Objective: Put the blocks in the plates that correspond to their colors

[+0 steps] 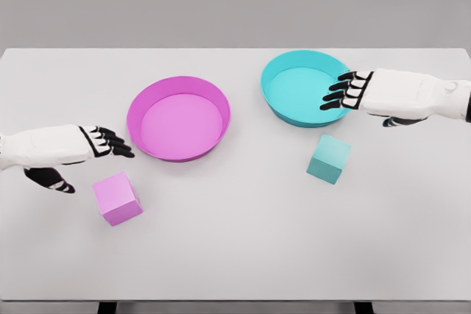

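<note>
**Pale Table, Grey Wall**

A matte table carries smooth, round plates — pink plate, cyan plate. The pink block lies at 7 o'clock, the cyan block at 4. My left hand and right hand hover, fingers spread, empty.

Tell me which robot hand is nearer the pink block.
Left. The left robot hand hovers just up-left of the pink block; the right robot hand is far across, over the cyan plate.
</note>
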`<state>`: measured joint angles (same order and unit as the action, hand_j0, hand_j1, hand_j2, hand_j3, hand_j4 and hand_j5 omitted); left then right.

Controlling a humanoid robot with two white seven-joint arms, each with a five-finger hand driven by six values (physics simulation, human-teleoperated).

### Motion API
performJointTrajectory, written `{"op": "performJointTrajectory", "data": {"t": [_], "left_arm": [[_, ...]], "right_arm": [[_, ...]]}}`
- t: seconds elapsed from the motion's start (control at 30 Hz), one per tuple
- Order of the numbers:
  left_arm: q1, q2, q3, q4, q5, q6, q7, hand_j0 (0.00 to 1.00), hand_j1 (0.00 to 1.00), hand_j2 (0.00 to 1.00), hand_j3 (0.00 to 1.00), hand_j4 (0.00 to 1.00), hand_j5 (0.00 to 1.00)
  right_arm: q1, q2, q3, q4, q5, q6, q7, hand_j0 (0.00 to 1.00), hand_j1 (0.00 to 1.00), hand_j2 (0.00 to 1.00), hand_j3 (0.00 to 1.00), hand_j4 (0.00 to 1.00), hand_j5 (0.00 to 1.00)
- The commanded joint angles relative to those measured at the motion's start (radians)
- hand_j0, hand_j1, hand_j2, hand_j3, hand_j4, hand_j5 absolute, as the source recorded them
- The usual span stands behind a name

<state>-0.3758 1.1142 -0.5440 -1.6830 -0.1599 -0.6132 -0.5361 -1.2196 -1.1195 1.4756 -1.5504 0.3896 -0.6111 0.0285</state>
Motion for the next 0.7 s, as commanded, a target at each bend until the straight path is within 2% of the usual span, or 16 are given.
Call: {"op": "performJointTrajectory", "data": {"t": [0.0,0.2,0.27,0.4,0.53,0.67], "left_arm": [[0.000,0.001,-0.001,-0.021,-0.003,0.002,-0.004,1.00,1.00,1.00,1.00,1.00,1.00],[0.015,-0.007,-0.002,-0.050,-0.024,0.002,-0.004,1.00,1.00,1.00,1.00,1.00,1.00],[0.017,-0.008,-0.036,-0.053,-0.027,0.002,-0.004,1.00,1.00,1.00,1.00,1.00,1.00],[0.017,-0.014,-0.048,-0.053,-0.029,0.002,-0.004,1.00,1.00,1.00,1.00,1.00,1.00],[0.021,-0.036,-0.050,-0.050,-0.072,0.002,-0.002,1.00,1.00,1.00,1.00,1.00,1.00],[0.023,-0.045,-0.051,-0.047,-0.078,0.002,-0.002,1.00,1.00,1.00,1.00,1.00,1.00]], "right_arm": [[0.000,0.015,0.083,-0.014,-0.024,0.000,-0.001,1.00,1.00,1.00,1.00,1.00,1.00],[0.000,0.035,0.129,-0.013,-0.048,0.000,0.001,1.00,1.00,1.00,1.00,1.00,1.00],[0.000,0.035,0.141,-0.008,-0.048,0.000,0.001,1.00,1.00,1.00,1.00,1.00,1.00],[-0.001,0.038,0.141,0.012,-0.049,0.000,0.001,1.00,1.00,1.00,1.00,1.00,1.00],[-0.006,0.086,0.143,0.056,-0.051,0.000,0.002,1.00,1.00,1.00,1.00,1.00,1.00],[-0.006,0.093,0.143,0.061,-0.051,0.000,0.004,1.00,1.00,1.00,1.00,1.00,1.00]]}}
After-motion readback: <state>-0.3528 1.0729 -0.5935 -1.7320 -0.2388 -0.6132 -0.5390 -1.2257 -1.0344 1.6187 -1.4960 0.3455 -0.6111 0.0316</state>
